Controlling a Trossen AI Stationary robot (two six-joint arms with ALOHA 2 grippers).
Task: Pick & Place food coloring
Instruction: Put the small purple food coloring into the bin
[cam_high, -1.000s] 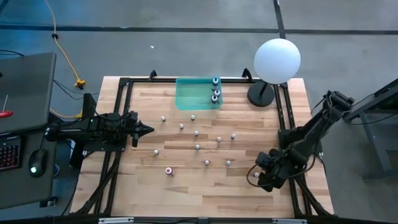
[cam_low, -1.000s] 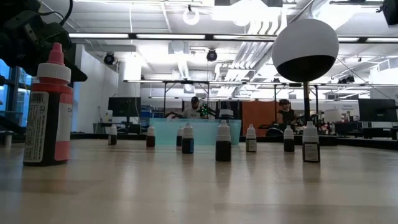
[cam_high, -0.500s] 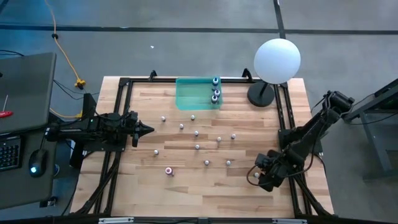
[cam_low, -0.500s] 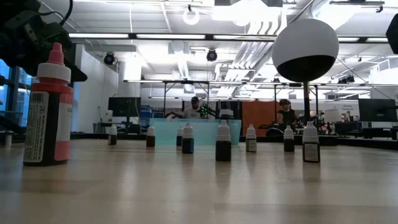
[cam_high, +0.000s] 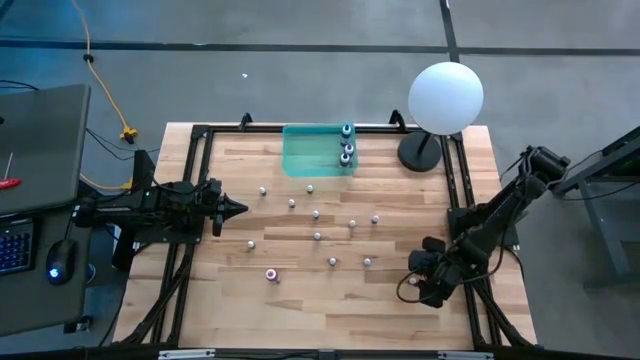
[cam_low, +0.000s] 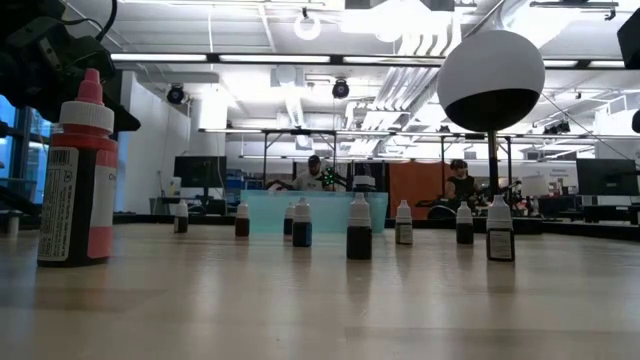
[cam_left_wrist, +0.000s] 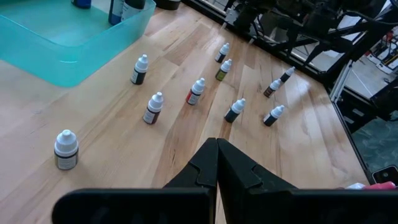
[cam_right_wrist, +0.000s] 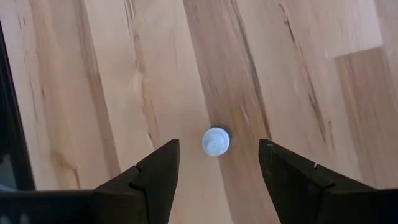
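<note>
Several tiny food coloring bottles (cam_high: 317, 236) with whitish caps stand scattered on the wooden table; one with a pink cap (cam_high: 271, 274) stands nearer the front. Three more stand in the green tray (cam_high: 305, 155) at the far edge. My right gripper (cam_high: 413, 284) hangs open over the table's front right, pointing steeply down. One bottle's white cap (cam_right_wrist: 216, 141) shows between its fingers, untouched, in the right wrist view, where the gripper (cam_right_wrist: 219, 147) looks down on it. My left gripper (cam_high: 240, 208) waits shut at the left, above the table, seen shut (cam_left_wrist: 216, 149) in its own view.
A white globe lamp (cam_high: 446, 97) on a dark base (cam_high: 420, 152) stands at the far right corner. A black frame (cam_high: 200, 180) runs along the table's left, far and right edges. In the low view the pink-capped bottle (cam_low: 80, 170) looms at the left.
My right gripper has sunk a little over the front-right bottle and rolled about its own axis, staying open. From above, the white cap that showed beside it still shows there. The bottles have kept their places.
</note>
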